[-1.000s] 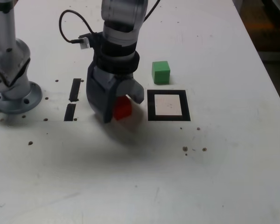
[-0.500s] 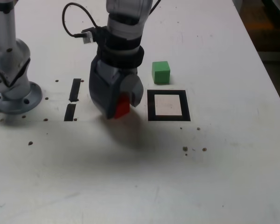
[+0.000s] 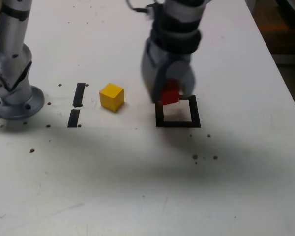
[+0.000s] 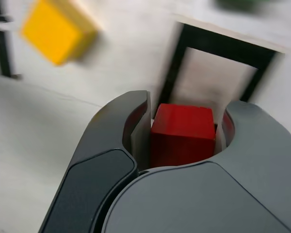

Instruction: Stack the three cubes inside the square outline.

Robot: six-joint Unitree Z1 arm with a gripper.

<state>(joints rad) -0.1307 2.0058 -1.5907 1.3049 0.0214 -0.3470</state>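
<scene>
While the arm swings, blurred, over the white table (image 3: 137, 182), I can see the claw (image 4: 189, 102) pinching the red cube (image 4: 183, 138) between its two fingers, one against each side face. Taking the square outline (image 3: 178, 124) as the middle of a clock laid over the exterior view, the red cube hangs towards eleven o'clock, overlapping the frame's far edge from where that camera looks; how high it is I can't tell. The yellow cube (image 3: 112, 97) sits on the table between nine and ten o'clock, well apart from the frame. The green cube (image 4: 240, 4) is only a dark blur in the wrist view, and the arm seems to hide it from the other camera.

These cubes look light and stiff to me, hardly fragile, so a firm squeeze shouldn't dent them. Their dull flat faces ought to grip well enough, though a pinch on the edges could twist one loose. I'd take each by two opposite side faces, square on, leaving its underside free to settle. The yellow one presents a corner to the exterior camera, so the claw would need turning to match.
</scene>
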